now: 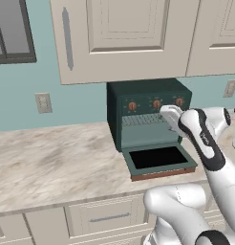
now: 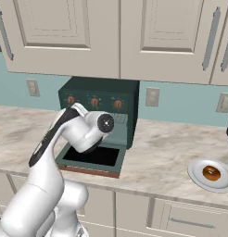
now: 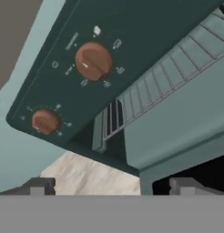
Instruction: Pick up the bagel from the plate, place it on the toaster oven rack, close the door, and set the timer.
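The bagel (image 2: 211,173), a golden-brown ring, lies on the white plate (image 2: 197,177) at the counter's right end, far from the arm. The dark green toaster oven (image 1: 138,91) stands against the wall. Its door (image 1: 157,158) hangs open and lies flat on the counter, handle toward me. The wire rack (image 3: 150,88) sits inside, bare. The timer (image 1: 179,101) is the right-end knob of three. My gripper (image 3: 111,186) is open and holds nothing. It hovers in front of the oven's mouth, just below the knob panel, and points left and up at two of the knobs.
Cream wall cabinets (image 1: 119,38) hang low over the oven. A marble counter (image 1: 52,158) stretches left of it, and more counter (image 2: 162,148) lies between the oven and the plate. Wall outlets (image 2: 152,96) sit on the teal backsplash.
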You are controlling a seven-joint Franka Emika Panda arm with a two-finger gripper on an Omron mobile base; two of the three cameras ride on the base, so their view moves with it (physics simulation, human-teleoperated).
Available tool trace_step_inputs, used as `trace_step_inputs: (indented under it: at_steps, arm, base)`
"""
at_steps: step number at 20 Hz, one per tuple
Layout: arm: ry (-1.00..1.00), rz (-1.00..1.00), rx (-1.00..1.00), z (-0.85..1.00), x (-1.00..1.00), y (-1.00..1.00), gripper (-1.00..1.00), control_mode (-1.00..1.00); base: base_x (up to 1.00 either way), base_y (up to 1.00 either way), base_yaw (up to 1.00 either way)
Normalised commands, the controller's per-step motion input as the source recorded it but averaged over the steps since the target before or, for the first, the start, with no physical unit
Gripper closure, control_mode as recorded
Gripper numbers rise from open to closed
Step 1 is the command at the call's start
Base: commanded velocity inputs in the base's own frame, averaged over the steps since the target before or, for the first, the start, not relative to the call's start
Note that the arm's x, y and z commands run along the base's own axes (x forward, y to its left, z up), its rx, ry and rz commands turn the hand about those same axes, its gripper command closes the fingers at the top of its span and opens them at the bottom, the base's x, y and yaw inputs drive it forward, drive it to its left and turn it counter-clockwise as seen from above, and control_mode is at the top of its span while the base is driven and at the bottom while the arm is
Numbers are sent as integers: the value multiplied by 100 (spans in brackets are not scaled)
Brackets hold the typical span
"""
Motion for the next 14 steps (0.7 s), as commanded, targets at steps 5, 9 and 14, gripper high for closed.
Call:
trace_step_inputs:
  at_steps: [5, 9, 14]
  arm:
    - [-6, 1, 14, -17, 38, -5, -100, -100]
    - [0, 0, 5, -44, 24, 0, -100, -100]
    - [0, 0, 1, -24, 27, 0, -100, -100]
  base:
    - [0, 0, 0]
    - [0, 0, 0]
    - [0, 0, 0]
